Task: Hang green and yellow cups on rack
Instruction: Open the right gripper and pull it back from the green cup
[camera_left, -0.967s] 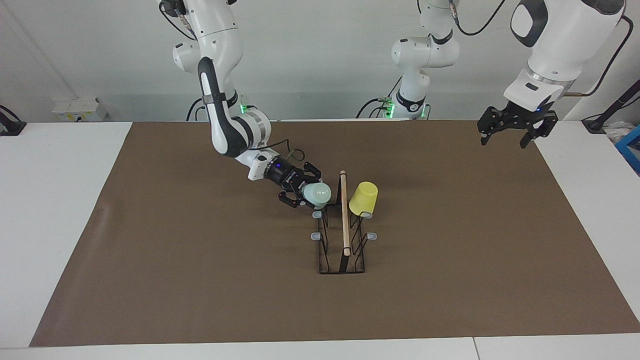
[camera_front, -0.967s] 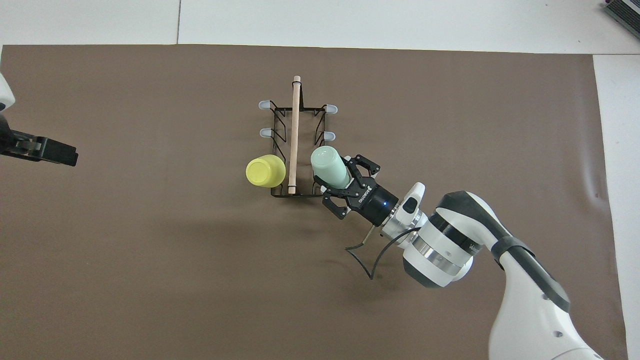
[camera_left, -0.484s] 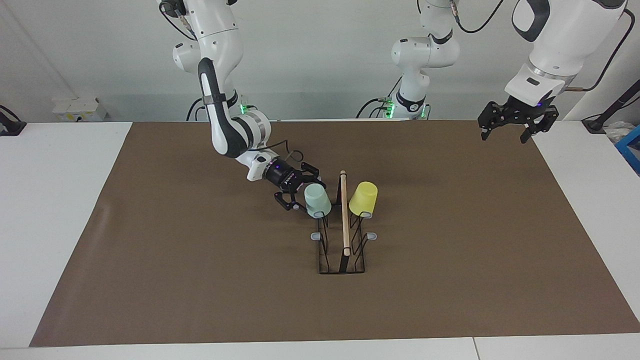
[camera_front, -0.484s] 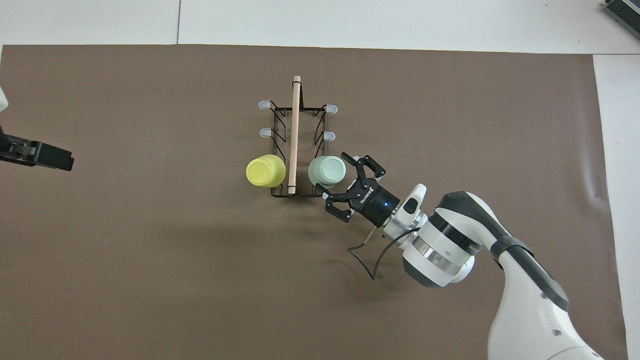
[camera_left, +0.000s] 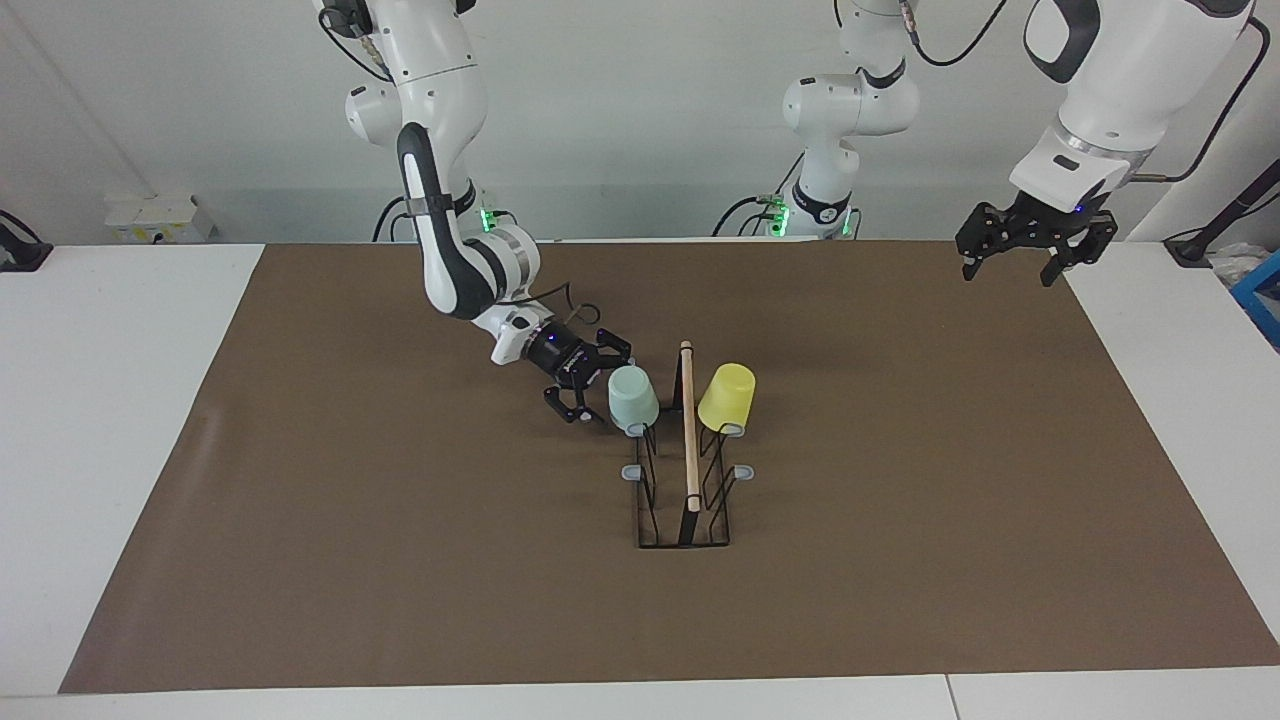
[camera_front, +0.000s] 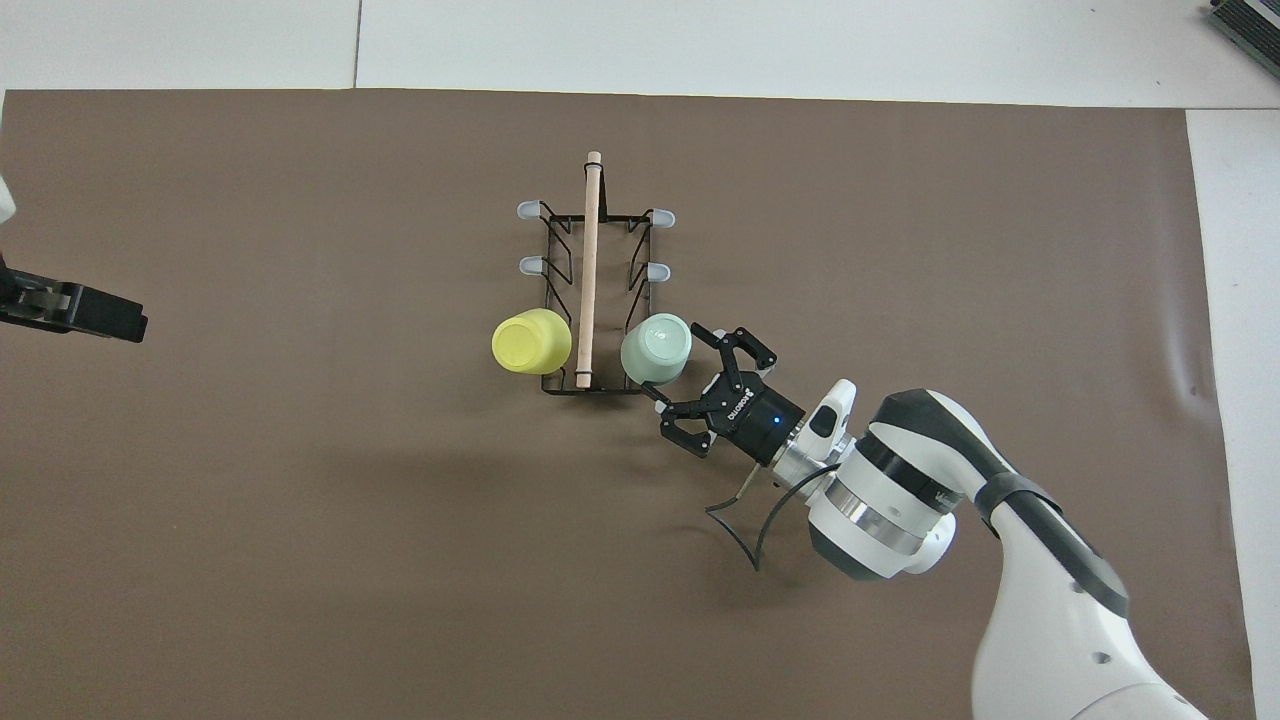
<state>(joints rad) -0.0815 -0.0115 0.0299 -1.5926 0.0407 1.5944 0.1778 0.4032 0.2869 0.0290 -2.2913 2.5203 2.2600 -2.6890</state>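
The black wire rack (camera_left: 688, 500) with its wooden rod (camera_front: 589, 260) stands mid-mat. The mint green cup (camera_left: 633, 398) hangs upside down on the rack's prong nearest the robots, on the right arm's side; it also shows in the overhead view (camera_front: 656, 349). The yellow cup (camera_left: 727, 396) hangs upside down on the matching prong on the left arm's side (camera_front: 531, 341). My right gripper (camera_left: 603, 385) is open and empty, just beside the green cup (camera_front: 690, 372). My left gripper (camera_left: 1010, 262) is open and empty, raised over the mat's edge at the left arm's end.
Several grey-capped prongs (camera_front: 658, 271) farther from the robots are bare. A brown mat (camera_left: 400, 560) covers the table. The left gripper's body (camera_front: 80, 310) shows at the overhead view's edge.
My right gripper let go of the green cup, which tipped from slanted to hanging on its prong. The gripper then drew back a little toward its base. The left gripper stayed at the same height.
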